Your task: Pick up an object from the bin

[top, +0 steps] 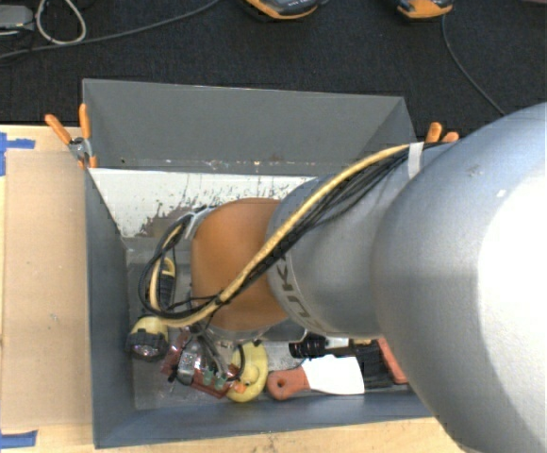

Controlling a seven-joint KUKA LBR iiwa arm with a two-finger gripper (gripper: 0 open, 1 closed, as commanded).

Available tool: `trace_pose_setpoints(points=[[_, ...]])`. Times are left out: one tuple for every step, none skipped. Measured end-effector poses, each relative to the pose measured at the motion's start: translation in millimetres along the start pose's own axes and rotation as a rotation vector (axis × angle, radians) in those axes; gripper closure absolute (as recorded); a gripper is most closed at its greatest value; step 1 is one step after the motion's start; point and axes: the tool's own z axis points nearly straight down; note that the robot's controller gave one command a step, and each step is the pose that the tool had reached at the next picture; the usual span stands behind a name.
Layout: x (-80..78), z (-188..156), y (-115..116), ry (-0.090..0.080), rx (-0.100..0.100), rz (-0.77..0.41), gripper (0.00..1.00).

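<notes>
At the near wall (255, 428) lies a small yellow toy (246, 383), a white-bladed spatula (323, 377) to its right. Just left, the gripper (201, 361) sits low; its jaws' state we cannot tell. We judge the toy light and soft: pinch across its body.

Grey arm (424, 262) — orange cover (231, 262), yellow-black cables (283, 239).

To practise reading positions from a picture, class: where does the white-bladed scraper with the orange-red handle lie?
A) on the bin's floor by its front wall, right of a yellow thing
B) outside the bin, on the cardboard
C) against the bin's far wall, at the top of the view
A: the white-bladed scraper lies on the floor of the bin, close to its front wall and just right of the yellow thing.
</notes>
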Motion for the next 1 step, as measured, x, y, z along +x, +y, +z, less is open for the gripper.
trace_pose_setpoints(points=[[-0.3,-17.0,0.0,0.000,-0.001,-0.001,1.00]])
